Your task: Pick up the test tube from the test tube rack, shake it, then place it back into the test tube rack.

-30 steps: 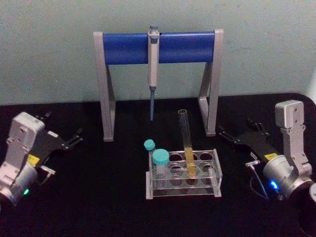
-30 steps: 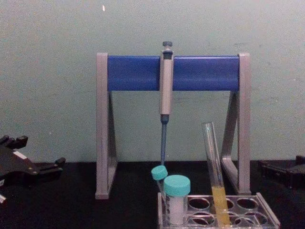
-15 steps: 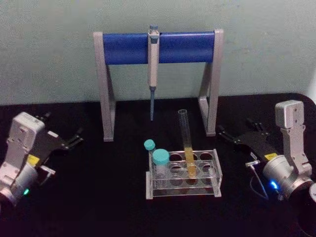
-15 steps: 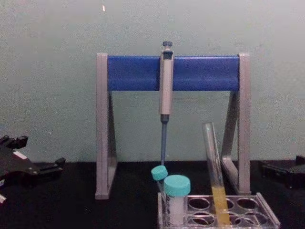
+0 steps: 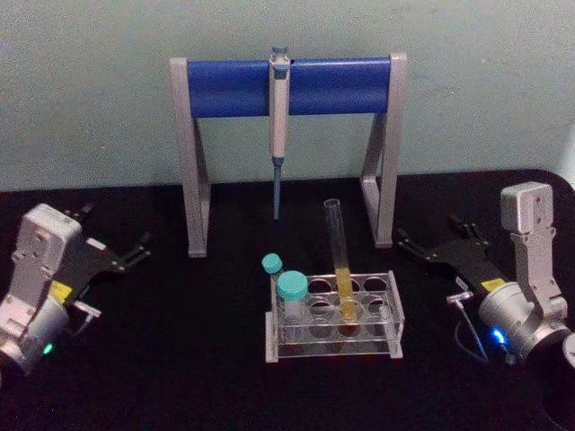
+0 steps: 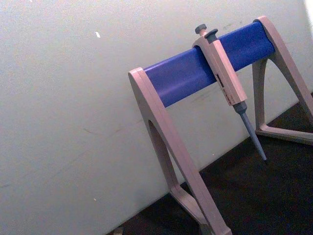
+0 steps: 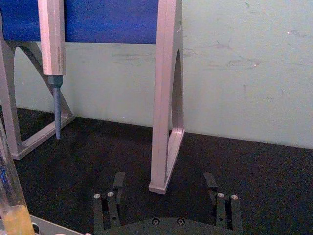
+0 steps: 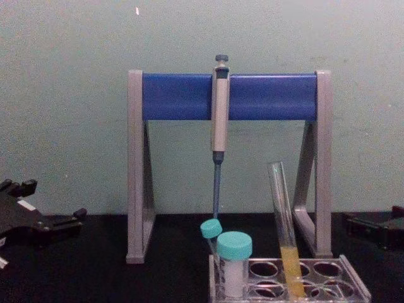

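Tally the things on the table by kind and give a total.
Uncapped test tube: 1
Teal-capped vials: 2
Test tube rack: 1
Pipette: 1
Pipette stand: 1
Total: 6

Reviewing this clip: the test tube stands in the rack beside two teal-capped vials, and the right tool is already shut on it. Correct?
No. The right tool is open and off to the right, apart from the test tube, which stands free in the rack; the head view shows it. The rest holds.

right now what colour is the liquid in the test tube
Yellow, filling the lower part of the test tube; clearest in the chest view.
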